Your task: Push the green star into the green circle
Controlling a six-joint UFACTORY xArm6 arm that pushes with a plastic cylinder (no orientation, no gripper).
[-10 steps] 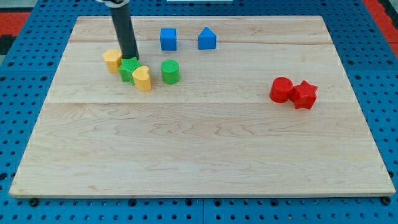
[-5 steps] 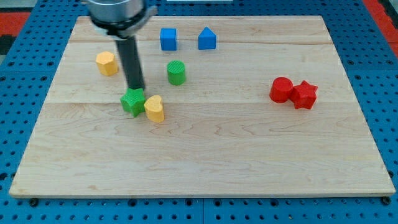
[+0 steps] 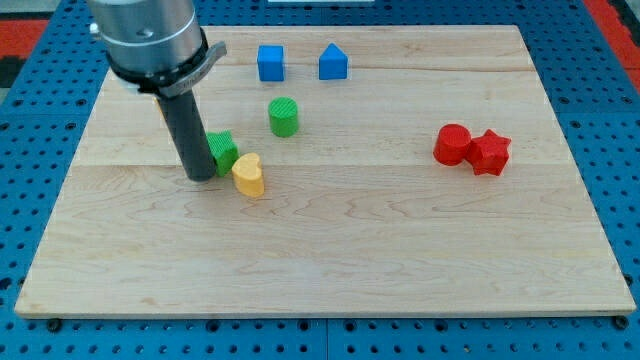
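Counter (image 3: 400, 250): pale wooden board, bearing no readable writing.
My tip (image 3: 201, 176): resting on the counter, touching the green star's left side; there is no claw on this rod.
Green circle (image 3: 284, 116): standing upright, near the star, toward the view's upper right.
Green star (image 3: 222, 152): partly hiding behind the rod; its pointing direction cannot be told.
Yellow heart (image 3: 249, 174): sitting just beside the star's lower right.

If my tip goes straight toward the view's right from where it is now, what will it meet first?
Most likely the green star: my tip sits at its left side, seemingly touching it. The yellow heart lies just beyond, slightly lower, so it may be caught too.
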